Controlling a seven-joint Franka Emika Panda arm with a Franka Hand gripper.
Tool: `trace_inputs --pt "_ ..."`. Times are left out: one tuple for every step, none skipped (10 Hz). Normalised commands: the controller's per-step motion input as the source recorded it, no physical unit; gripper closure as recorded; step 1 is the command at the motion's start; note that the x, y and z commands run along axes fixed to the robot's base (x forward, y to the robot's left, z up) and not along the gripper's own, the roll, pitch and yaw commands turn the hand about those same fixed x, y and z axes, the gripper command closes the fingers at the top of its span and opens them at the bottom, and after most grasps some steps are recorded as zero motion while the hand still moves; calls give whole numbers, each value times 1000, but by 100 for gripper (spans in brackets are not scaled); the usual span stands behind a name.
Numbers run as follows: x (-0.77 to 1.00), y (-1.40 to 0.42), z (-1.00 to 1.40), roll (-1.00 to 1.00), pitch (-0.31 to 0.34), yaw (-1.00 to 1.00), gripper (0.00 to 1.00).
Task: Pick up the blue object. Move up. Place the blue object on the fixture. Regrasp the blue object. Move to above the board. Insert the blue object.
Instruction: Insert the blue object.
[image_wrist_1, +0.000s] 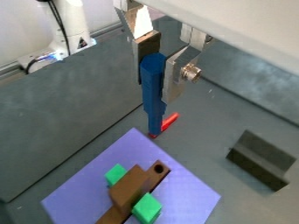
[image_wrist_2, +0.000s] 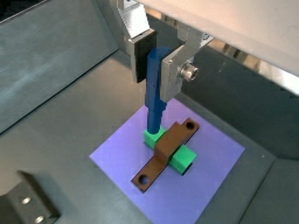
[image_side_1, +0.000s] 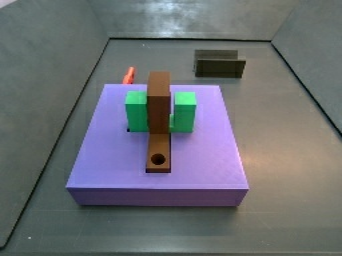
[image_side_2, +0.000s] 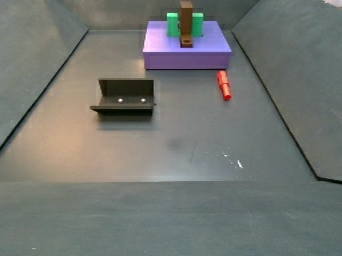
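In both wrist views my gripper (image_wrist_1: 159, 65) (image_wrist_2: 156, 63) is shut on the upper end of the blue object (image_wrist_1: 153, 98) (image_wrist_2: 155, 92), a slim peg hanging upright between the pads. Its lower tip shows by the far edge of the board (image_wrist_1: 82, 201) (image_wrist_2: 216, 153), close to a green block (image_wrist_2: 153, 137) and the brown bar (image_wrist_1: 135, 192) (image_wrist_2: 167, 153). The bar has a round hole (image_wrist_2: 142, 181) at each end. The fixture (image_wrist_1: 260, 159) (image_wrist_2: 30, 203) stands bare on the floor. Neither side view shows the gripper or the blue object.
A red peg (image_wrist_1: 169, 122) (image_side_1: 128, 75) (image_side_2: 225, 85) lies on the floor beside the board (image_side_1: 120, 160) (image_side_2: 160, 55). Green blocks (image_side_1: 136, 110) flank the brown bar (image_side_1: 159, 120). The fixture (image_side_1: 219, 64) (image_side_2: 124, 97) sits apart from the board. Grey walls ring the floor.
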Motion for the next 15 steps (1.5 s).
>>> trace_inputs --pt "0 -197 -257 -307 -9 -26 100" --pt "0 -686 -357 -249 -14 0 100" --pt "49 -711 -457 -261 0 0 100" --pt "37 -726 -486 -243 0 0 100" --pt "71 -614 -494 -254 0 0 100" --pt "40 -477 -606 -84 0 0 100" --pt "0 -351 -663 -84 -81 0 100" --pt "-20 -223 -697 -111 -136 0 100" --pt "-183 -160 -631 -114 -180 -3 100" --pt "-226 -51 -471 -1 -230 0 100" --pt "-194 -11 -449 0 -240 94 100" --pt "-334 -240 -360 90 -256 251 100" --pt "-89 -260 -297 151 -196 263 100" --pt "0 -306 -323 164 -164 209 100" --pt "100 -343 -294 260 -1 74 100"
